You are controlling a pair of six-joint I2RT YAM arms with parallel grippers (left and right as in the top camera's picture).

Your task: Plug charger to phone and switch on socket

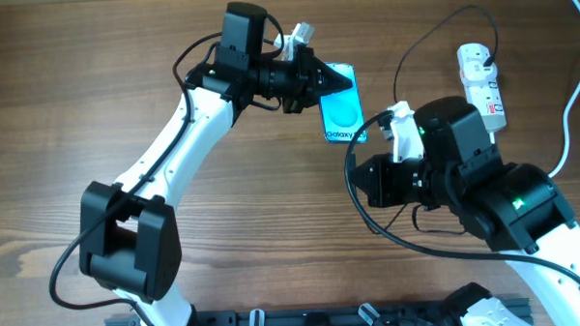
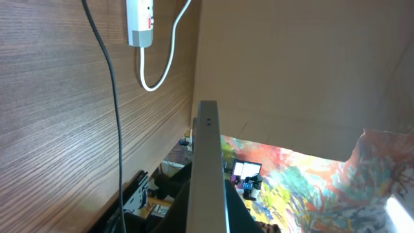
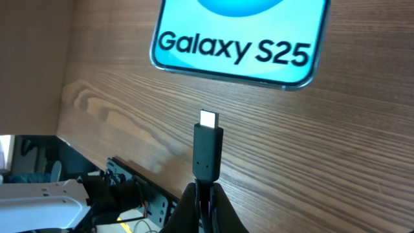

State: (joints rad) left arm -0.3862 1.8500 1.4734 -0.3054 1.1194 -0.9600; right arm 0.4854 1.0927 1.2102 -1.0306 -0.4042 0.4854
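While the left gripper (image 1: 328, 81) clamps the phone (image 1: 342, 111) at its top end, the right gripper (image 3: 208, 204) pinches the charger (image 3: 208, 154), metal tip just short of the phone's lower edge; socket (image 1: 483, 84) well apart.

1. A brown wooden table (image 1: 56, 113) with clear grain lies under everything.
2. A black cable (image 2: 152, 88) loops across it.
3. A colourful painted cloth (image 2: 310, 188) shows beyond the table's edge.
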